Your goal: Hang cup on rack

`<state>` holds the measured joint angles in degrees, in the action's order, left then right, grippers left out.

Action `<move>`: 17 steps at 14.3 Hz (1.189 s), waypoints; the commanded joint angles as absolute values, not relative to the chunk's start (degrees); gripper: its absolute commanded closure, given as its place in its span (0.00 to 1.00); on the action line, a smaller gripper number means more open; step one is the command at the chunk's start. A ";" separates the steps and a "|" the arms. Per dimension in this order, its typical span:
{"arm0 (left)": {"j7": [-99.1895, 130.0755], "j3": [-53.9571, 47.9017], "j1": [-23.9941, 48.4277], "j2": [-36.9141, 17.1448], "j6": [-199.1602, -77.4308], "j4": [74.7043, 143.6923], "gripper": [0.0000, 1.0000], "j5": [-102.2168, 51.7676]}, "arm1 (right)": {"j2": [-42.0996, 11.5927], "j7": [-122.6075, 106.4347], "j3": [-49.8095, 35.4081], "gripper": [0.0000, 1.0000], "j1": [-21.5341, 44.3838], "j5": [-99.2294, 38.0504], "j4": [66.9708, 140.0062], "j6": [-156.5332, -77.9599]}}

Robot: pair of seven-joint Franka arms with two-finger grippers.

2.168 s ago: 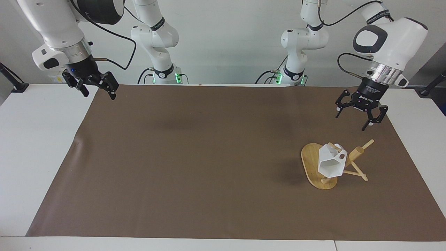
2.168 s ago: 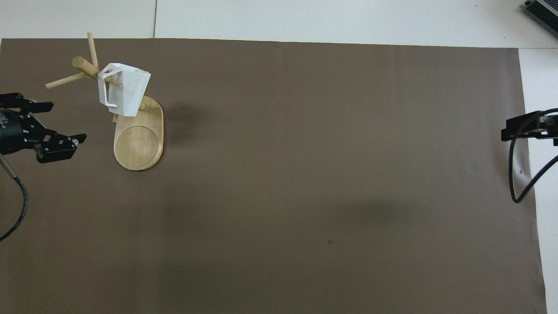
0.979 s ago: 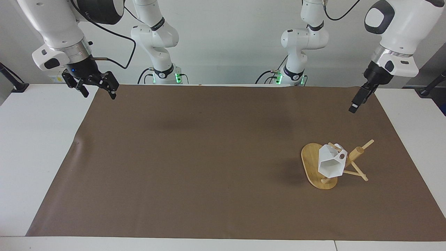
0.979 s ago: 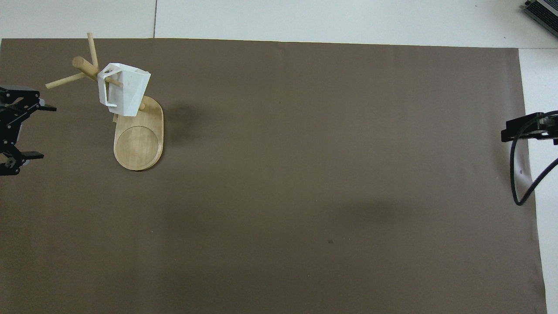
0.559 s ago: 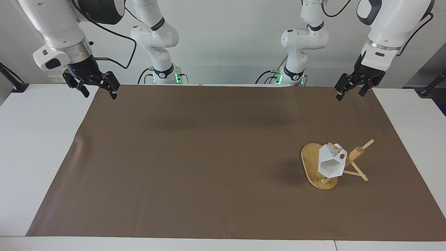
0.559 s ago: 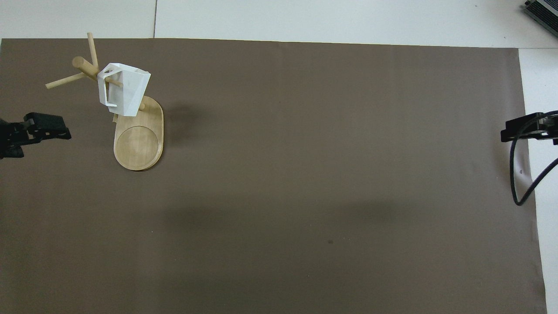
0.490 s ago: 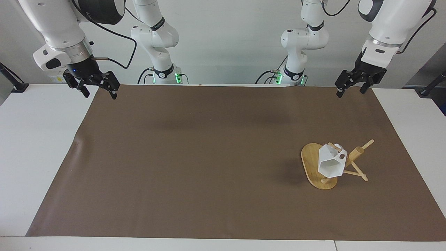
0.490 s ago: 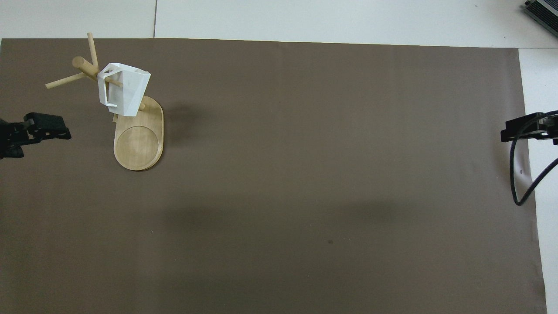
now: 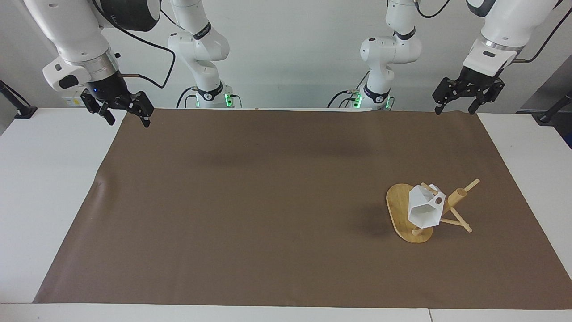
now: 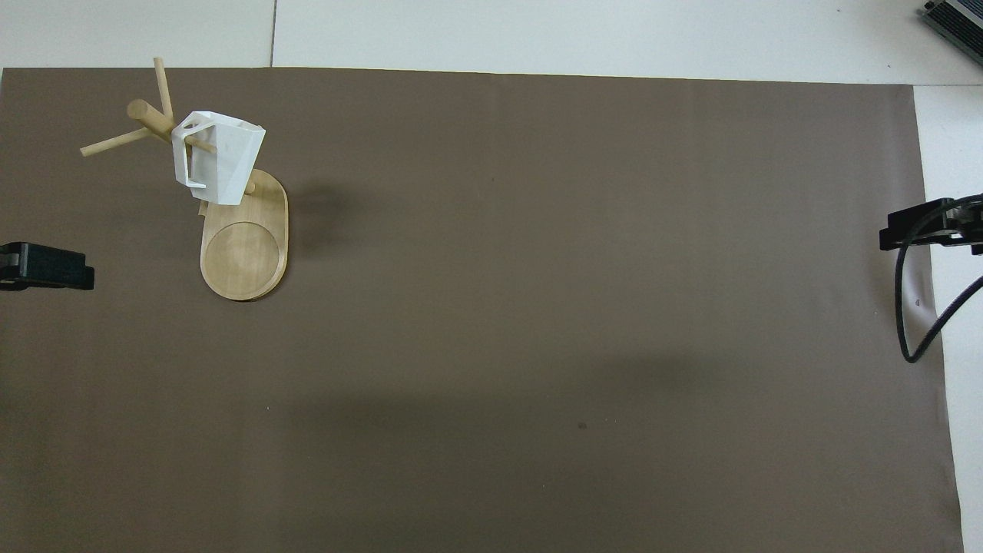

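Note:
The white faceted cup [image 9: 424, 210] hangs by its handle on a peg of the bamboo rack [image 9: 456, 199]. The rack stands on its oval base [image 9: 397, 208] toward the left arm's end of the table. The cup [image 10: 217, 157] and the rack [image 10: 244, 250] also show in the overhead view. My left gripper [image 9: 467, 107] is open and empty, raised over the mat's edge at the left arm's end, well apart from the rack. Only one of its fingers [image 10: 46, 266] shows in the overhead view. My right gripper [image 9: 126, 117] is open and empty, waiting over the mat's edge at the right arm's end.
A brown mat [image 9: 277, 201] covers most of the white table [image 9: 40, 179]. The right arm's black cable [image 10: 910, 307] loops over the mat's edge at the right arm's end.
My left gripper has risen and drawn back from over the mat beside the rack to the mat's edge at the left arm's end, turning on the way. The cup, the rack and the right arm have not moved.

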<state>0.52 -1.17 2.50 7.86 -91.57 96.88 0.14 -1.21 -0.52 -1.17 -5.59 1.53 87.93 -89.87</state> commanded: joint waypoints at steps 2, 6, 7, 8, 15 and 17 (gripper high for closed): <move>3.66 -1.14 2.20 8.53 -92.81 98.09 0.00 -0.26 | -0.53 -1.85 -1.49 0.00 -5.98 1.76 88.95 -90.35; 3.87 -1.14 2.72 8.61 -92.72 98.26 0.00 -0.18 | -0.53 -1.85 -1.49 0.00 -5.98 1.76 88.95 -90.35; 3.78 -1.14 2.81 8.61 -92.72 98.26 0.00 -0.18 | -0.53 -1.85 -1.49 0.00 -5.98 1.76 88.95 -90.35; 3.87 -1.14 2.81 8.70 -92.72 98.61 0.00 -0.18 | -0.53 -1.85 -1.49 0.00 -5.89 1.76 88.95 -90.35; 4.31 -0.35 1.32 8.79 -91.85 98.26 0.00 -0.18 | -0.53 -1.85 -1.49 0.00 -5.98 1.76 88.95 -90.35; 4.31 -0.35 1.32 8.79 -91.85 98.26 0.00 -0.18 | -0.53 -1.85 -1.49 0.00 -5.98 1.76 88.95 -90.35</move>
